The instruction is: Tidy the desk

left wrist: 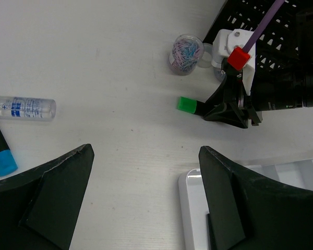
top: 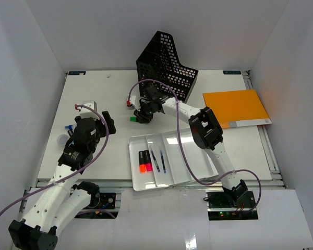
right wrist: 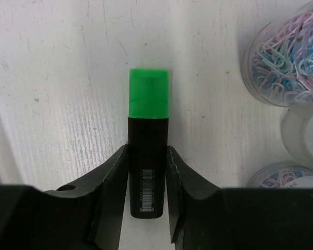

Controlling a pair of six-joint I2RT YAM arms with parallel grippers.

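The desk [top: 94,94] is a white tabletop. My right gripper [top: 141,117] is shut on a black highlighter with a green cap [right wrist: 148,151], its fingers [right wrist: 115,177] pressing both sides of the barrel, low over the desk. The green cap also shows in the top view [top: 132,119] and in the left wrist view [left wrist: 187,104]. My left gripper [left wrist: 146,156] is open and empty above bare desk, left of the white tray [top: 151,187]. The tray holds an orange highlighter [top: 142,160], a pink one [top: 148,159] and two pens [top: 157,159].
A black mesh file holder [top: 167,65] stands at the back, behind the right gripper. An orange folder [top: 235,108] lies at the right. Jars of paper clips [right wrist: 281,57] and a tape roll [right wrist: 302,140] sit beside the highlighter. A clear bottle [left wrist: 23,108] and a blue-capped marker [left wrist: 0,153] lie at the left.
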